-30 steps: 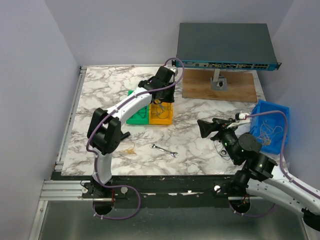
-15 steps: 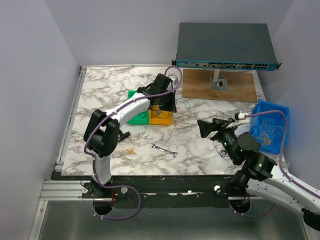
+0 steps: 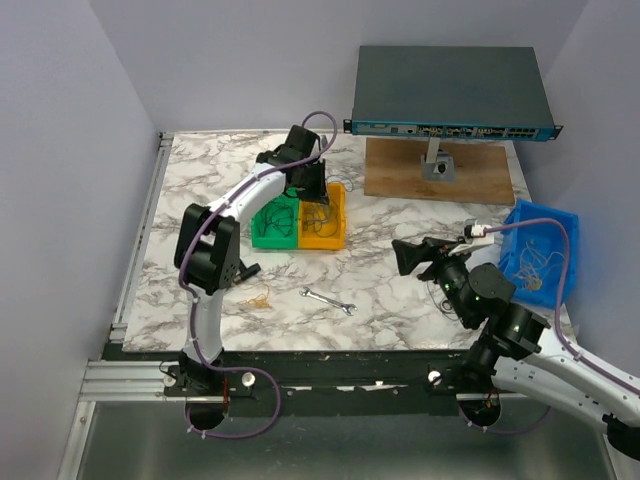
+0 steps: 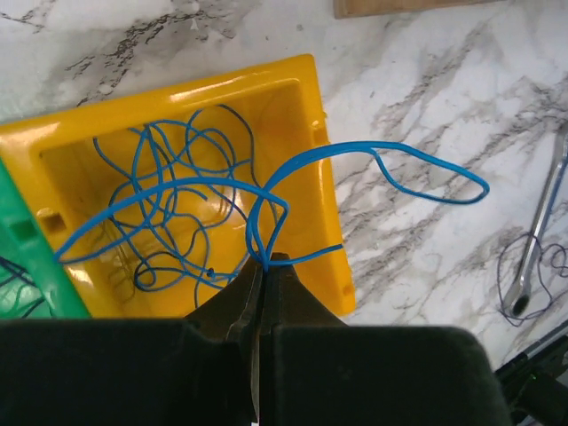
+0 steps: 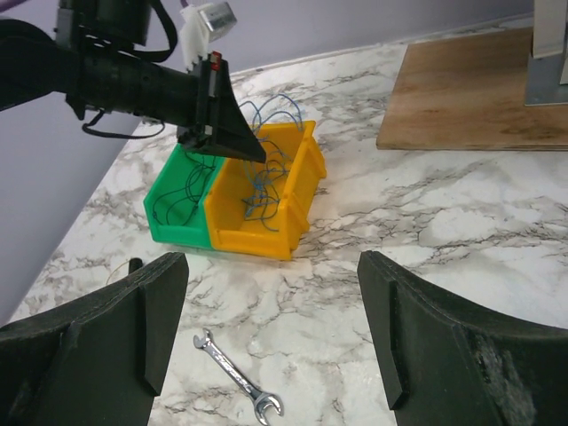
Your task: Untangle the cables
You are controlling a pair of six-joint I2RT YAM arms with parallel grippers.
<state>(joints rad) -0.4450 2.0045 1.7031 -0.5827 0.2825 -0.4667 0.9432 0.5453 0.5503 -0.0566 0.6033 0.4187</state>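
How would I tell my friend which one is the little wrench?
Look at the marble table, near its front edge, in front of the yellow bin. The wrench lies flat there. It is the only stiff, shiny steel piece; the little tangle to its left is thin yellowish wire.

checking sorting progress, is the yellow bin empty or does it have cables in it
Not empty. The yellow bin holds a tangle of blue cables; the left gripper pinches one strand looping out over the rim.
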